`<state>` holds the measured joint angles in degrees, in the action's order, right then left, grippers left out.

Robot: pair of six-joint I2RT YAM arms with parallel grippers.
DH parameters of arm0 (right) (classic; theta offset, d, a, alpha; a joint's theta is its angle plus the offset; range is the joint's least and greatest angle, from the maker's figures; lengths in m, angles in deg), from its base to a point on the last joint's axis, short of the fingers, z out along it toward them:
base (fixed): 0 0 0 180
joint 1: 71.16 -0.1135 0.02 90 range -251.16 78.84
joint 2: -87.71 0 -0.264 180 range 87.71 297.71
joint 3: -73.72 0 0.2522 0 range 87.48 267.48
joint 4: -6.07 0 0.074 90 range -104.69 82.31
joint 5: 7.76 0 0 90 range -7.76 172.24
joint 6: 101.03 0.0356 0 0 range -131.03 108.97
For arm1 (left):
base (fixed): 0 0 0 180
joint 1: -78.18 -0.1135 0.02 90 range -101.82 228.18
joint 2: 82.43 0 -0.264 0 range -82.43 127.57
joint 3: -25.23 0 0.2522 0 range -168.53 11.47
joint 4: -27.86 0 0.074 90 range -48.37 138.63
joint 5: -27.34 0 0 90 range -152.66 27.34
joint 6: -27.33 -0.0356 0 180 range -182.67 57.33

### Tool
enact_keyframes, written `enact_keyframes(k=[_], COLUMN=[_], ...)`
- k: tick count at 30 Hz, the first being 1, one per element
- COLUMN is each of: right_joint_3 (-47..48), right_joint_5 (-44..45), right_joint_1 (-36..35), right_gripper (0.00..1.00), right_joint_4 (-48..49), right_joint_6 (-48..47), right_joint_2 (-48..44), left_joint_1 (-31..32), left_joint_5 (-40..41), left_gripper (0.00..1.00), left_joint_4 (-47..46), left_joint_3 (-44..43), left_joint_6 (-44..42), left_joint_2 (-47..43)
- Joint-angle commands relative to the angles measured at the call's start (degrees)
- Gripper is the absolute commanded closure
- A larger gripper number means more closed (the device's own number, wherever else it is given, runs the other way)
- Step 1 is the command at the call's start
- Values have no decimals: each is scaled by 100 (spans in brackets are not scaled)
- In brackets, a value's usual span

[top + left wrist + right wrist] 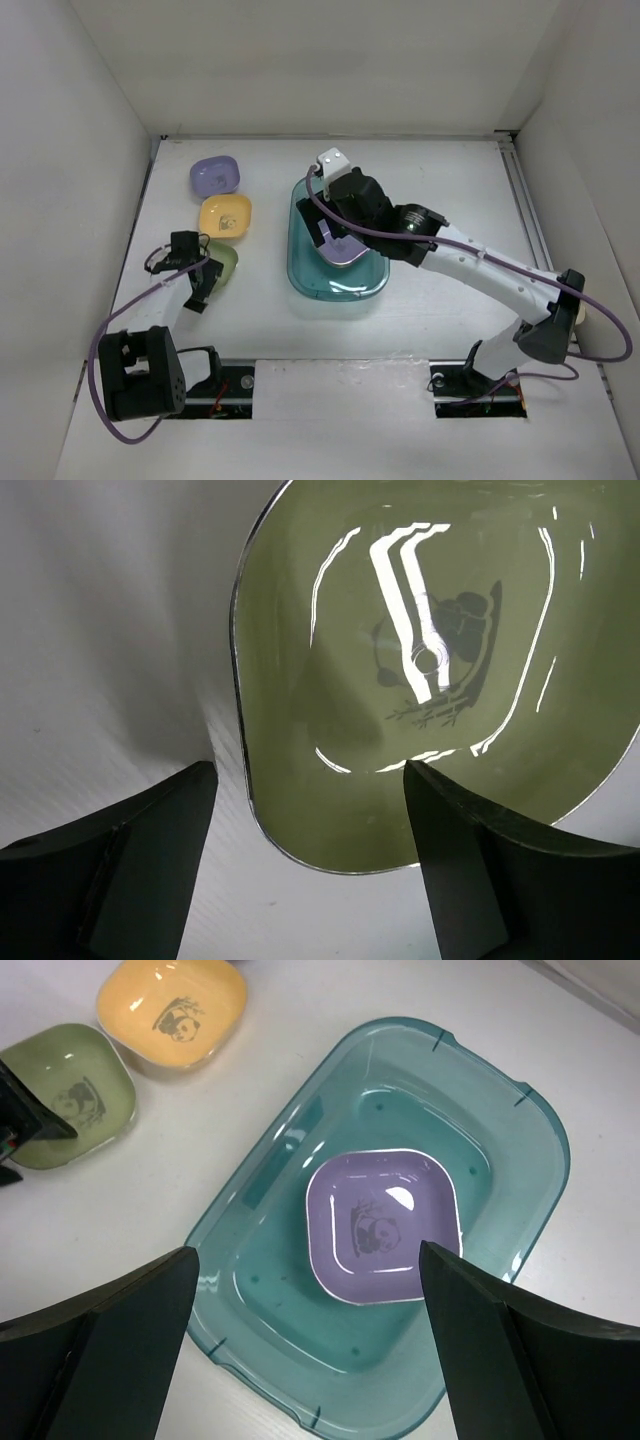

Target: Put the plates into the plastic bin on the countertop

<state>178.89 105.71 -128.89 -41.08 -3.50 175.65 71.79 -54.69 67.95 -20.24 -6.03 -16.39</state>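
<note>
The teal plastic bin (298, 268) stands mid-countertop (450, 190) with one purple plate (347, 250) lying flat in it. My right gripper (322, 218) hangs open and empty above the bin; its wrist view shows the bin (548, 1150) and that purple plate (382, 1225) between the spread fingers. A second purple plate (215, 176), an orange-yellow plate (225, 216) and a light green plate (225, 264) lie on the counter at the left. My left gripper (200, 278) is open, its jaws astride the green plate's (430, 650) near edge, not closed on it.
White walls enclose the counter on three sides. A metal rail (525, 200) runs along the right edge. The orange-yellow plate (172, 1010) and the green plate (70, 1095) lie close together, just left of the bin.
</note>
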Motion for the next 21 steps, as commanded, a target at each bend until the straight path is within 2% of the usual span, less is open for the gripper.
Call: enact_keyframes(k=[1,4,7,8,9,10,11,17,21], right_joint_3=[-220,-343,-475,-476,-528,-528,-528,-476,-423], right_joint_5=[52,115,194,194,246,246,299,405,405], right_joint_1=[8,8,8,8,8,8,8,8,174], right_gripper=[3,3,3,3,3,3,3,3,3], right_joint_4=[219,219,271,271,271,271,271,219,114], right_joint_6=[47,47,47,47,47,47,47,47,47], right_joint_2=[-321,-549,-690,-743,-743,-743,-743,-743,-848], left_joint_1=[-11,-11,-11,-11,-11,-11,-11,-11,-11], left_joint_5=[161,301,495,495,495,495,495,487,154], left_gripper=[29,40,56,78,87,91,100,100,100], left_joint_4=[-154,30,249,250,346,451,548,1260,1235], left_joint_3=[164,164,164,164,164,164,164,-169,-599], left_joint_6=[400,593,839,840,901,901,1006,1218,859], left_joint_2=[251,251,50,-116,-222,-345,-468,-1558,-2007])
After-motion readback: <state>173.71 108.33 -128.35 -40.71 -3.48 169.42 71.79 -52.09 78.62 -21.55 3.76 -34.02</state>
